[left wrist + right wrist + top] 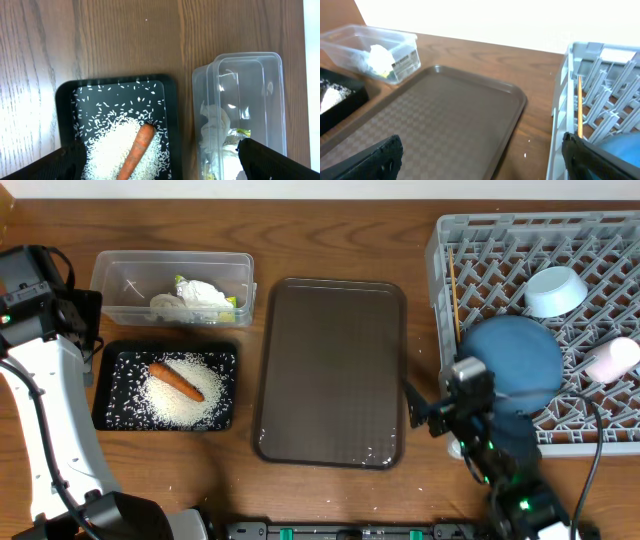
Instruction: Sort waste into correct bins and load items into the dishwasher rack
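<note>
Both end effectors, left (162, 167) and right (487, 160), gape empty. Carrot (176, 379) and rice (190, 405) lie in the black tray (105, 395) and the wrapper (203, 294) in the tub (110, 275). The cup (612, 360) and blue bowl (512, 362) sit in the rack (600, 230) at the table's right edge. Back the right arm off slowly, clear of the rack.

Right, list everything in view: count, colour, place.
dishwasher rack: one, grey, table's right end
dark-blue bowl: one, in rack, near left
light-blue bowl: one, in rack, farther back
cup: one, white, rack's right side
chopsticks: count unclear, wooden, rack's left side
serving tray: one, brown, centre
clear tub: one, far left
wrapper: one, white-silver, in tub
packet: one, yellow-green, in tub
black tray: one, beside tub
carrot: one, orange, on rice
rice: heap, white, in black tray
left gripper: black, open, left of tub
right gripper: black, open, by rack's left edge
</note>
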`<state>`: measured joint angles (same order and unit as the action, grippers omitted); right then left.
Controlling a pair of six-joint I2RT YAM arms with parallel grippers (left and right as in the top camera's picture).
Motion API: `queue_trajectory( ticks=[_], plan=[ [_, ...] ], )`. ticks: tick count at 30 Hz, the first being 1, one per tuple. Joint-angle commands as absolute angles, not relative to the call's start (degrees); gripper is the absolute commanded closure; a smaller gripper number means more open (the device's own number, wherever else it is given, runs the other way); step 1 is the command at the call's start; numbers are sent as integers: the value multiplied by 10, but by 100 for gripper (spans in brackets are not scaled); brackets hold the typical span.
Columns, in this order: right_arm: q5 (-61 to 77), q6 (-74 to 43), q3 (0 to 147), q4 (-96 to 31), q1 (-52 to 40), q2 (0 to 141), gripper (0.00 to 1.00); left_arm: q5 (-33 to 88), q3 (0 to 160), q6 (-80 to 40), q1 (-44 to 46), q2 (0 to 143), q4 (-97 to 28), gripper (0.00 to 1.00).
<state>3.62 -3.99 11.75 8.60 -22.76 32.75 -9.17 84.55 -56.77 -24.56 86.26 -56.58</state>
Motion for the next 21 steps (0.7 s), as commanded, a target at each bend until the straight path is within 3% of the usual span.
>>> queue_trajectory(
  ticks=[1,7,21],
  plan=[
    [41,-29,70,101,-224,269,1,-95,846,-564,-248,866,-568,1],
    [45,-29,2,102,-207,175,1,-95,846,-565,-248,866,-567,1],
    [43,-24,3,8,-137,79,1,-95,846,-564,-248,866,-568,1]
  ],
)
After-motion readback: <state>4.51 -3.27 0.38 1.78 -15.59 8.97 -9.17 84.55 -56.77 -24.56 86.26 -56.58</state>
